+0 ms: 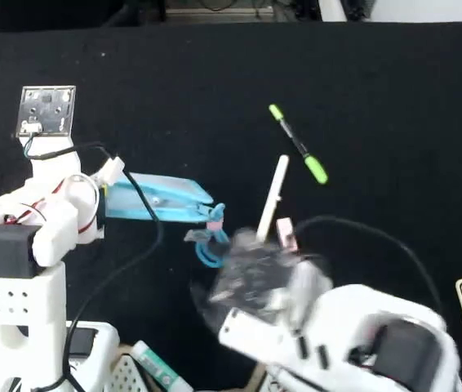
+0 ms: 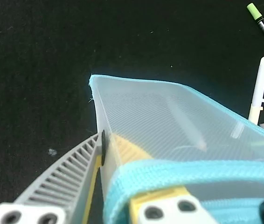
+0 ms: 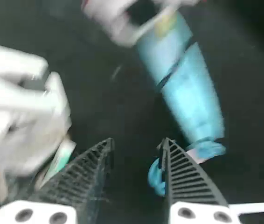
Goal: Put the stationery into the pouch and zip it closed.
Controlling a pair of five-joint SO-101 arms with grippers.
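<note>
Counted on black table [image 1: 378,73]: 1 pouch [image 1: 162,200], 2 pens, 1 eraser [image 1: 286,233], 2 grippers, 1 tube [image 1: 159,369]. Pens: green pen [image 1: 299,145] farthest from arms, lying diagonal w/ green cap at each end; white pen [image 1: 273,194] near it but apart, near end just beside eraser. All 3 lying on table outside pouch, off toward its zip end. Eraser pink and white, close to right arm's wrist. Tube green and white, at near table edge by left arm's base, well apart from other items. Pouch: translucent w/ blue edging, 1 blue loop [image 1: 211,247] at pull end. Other end clamped in left gripper [image 2: 105,140]: grey ribbed finger [image 2: 66,182] against 1 side, yellow pad [image 2: 125,148] showing thru wall. Contents: can't tell thru translucent wall; pale streaks visible there, not identifiable. Right gripper [image 3: 136,149] released, 2 black ribbed fingers spread, nothing between them, hanging over table just beside loop, w/ loop peeking out by 1 finger in right wrist view. Pouch running from that spot away to left gripper. Both arms white, left one at table's left side, right one at near edge.
</note>
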